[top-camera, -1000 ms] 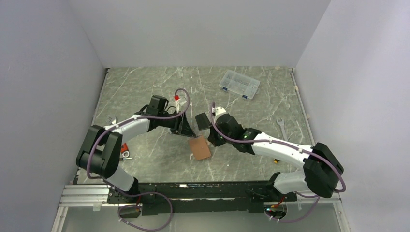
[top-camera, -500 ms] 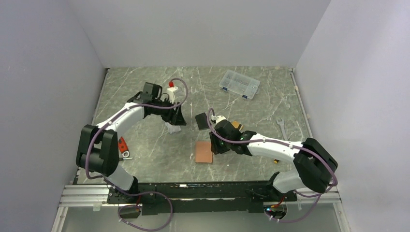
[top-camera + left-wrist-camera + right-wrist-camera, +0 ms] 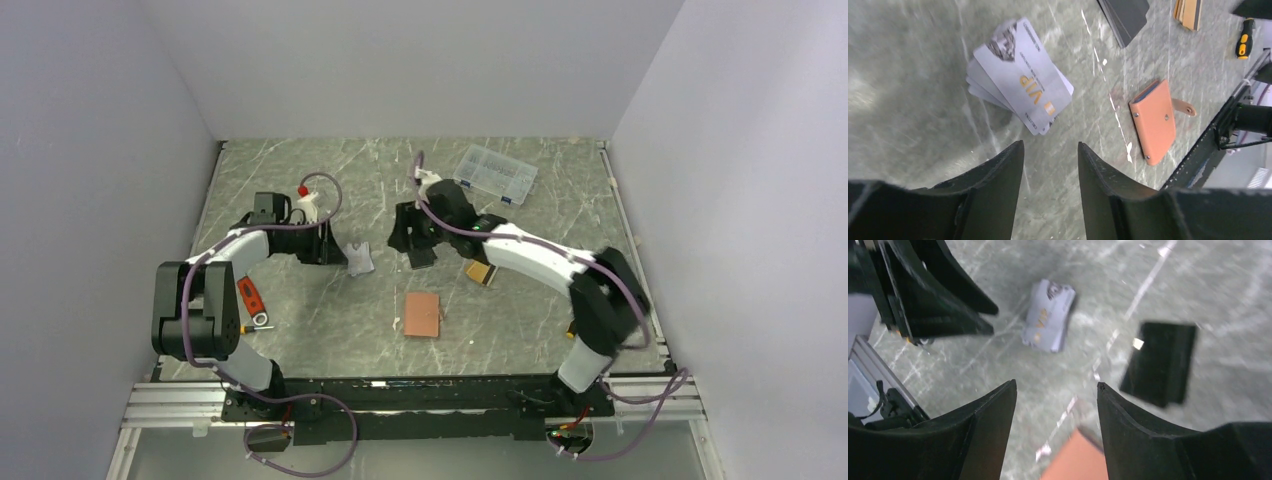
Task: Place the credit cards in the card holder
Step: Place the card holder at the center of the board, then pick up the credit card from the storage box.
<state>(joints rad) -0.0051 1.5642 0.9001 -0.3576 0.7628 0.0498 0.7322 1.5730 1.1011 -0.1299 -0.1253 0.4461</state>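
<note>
Your left gripper (image 3: 1050, 145) hangs with its fingers spread and nothing between them, just beside the silver-grey credit cards (image 3: 1018, 90). They lie flat on the marble table (image 3: 300, 320) in a loose fan with gold VIP print on the top one. In the left wrist view their long axis runs diagonally, upper left to lower right, and the fan opens at the upper end. Expect them to be light, stiff and slick, with almost no edge to catch on the stone. I'd go for an overhanging corner of the fan, or pinch across the short width, and count on them skating. Your right gripper (image 3: 1056, 385) is spread and empty too, hovering over the small black rectangle (image 3: 1158, 362). The orange-gold cards (image 3: 482, 272) sit just to its right. The card holder (image 3: 423, 314) lies closed between the arms, nearer the bases and well apart from both piles. Its long axis runs roughly near to far, with the snap tab poking out on the right. It looks soft and floppy, so I'd brace one flap while the other is opened.
</note>
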